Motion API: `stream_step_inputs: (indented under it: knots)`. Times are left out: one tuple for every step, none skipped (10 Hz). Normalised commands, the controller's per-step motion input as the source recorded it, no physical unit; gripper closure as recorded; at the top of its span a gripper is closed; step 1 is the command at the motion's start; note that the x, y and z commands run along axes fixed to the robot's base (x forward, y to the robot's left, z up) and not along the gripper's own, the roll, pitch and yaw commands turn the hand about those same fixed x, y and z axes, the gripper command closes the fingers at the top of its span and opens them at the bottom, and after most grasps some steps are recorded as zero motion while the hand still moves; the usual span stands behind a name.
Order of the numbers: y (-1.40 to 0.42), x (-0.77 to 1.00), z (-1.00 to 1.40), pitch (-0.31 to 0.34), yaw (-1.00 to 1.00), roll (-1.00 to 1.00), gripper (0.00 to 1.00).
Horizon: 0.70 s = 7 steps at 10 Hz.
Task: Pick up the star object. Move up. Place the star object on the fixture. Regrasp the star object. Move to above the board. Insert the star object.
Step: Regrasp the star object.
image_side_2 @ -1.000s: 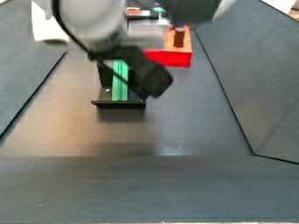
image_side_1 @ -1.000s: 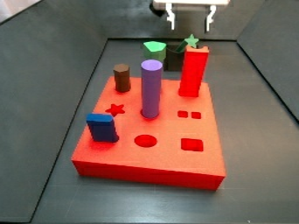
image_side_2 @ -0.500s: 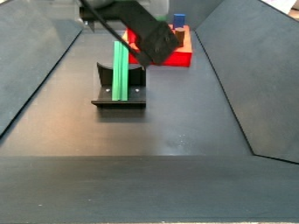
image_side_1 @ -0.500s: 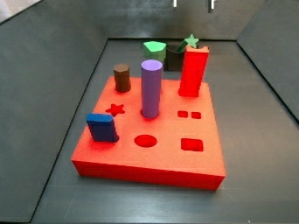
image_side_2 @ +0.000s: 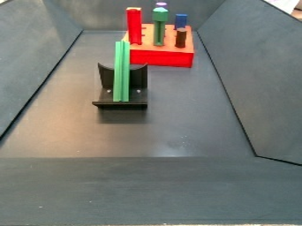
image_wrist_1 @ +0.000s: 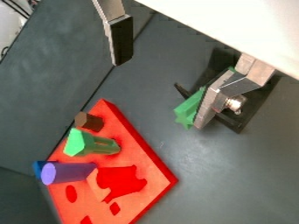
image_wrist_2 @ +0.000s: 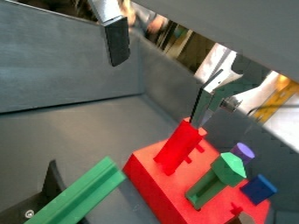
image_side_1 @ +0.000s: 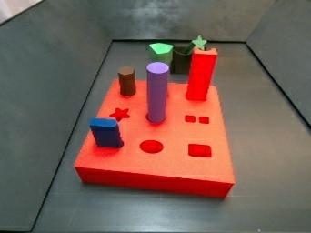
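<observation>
Long slim dull-green star-section rod (image_side_2: 122, 71): leaning against dark L-shaped fixture (image_side_2: 122, 102); likely light, rigid, slippery; best grasped mid-length. Two-finger gripper (image_wrist_1: 163, 66): high above, spread, empty.

tool (image_wrist_1: 163, 66): out of both side views | fixture (image_side_1: 179, 60): mostly hidden in one side view, clear in the other
</observation>
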Motion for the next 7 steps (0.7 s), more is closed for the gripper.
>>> stream_step_inputs:
  knots:
    - [-0.43, -0.02, 0.10, 0.032, 0.02, 1.00, 0.00]
    - [-0.22, -0.02, 0.07, 0.032, 0.02, 1.00, 0.00]
    - [-0.05, -0.02, 0.06, 0.030, 0.02, 1.00, 0.00]
    - [-0.04, -0.01, 0.02, 0.026, 0.02, 1.00, 0.00]
    - [-0.05, -0.01, 0.01, 0.023, 0.02, 1.00, 0.00]
    - [-0.03, -0.01, 0.02, 0.020, 0.03, 1.00, 0.00]
    - [-0.02, 0.00, 0.01, 0.018, 0.03, 1.00, 0.00]
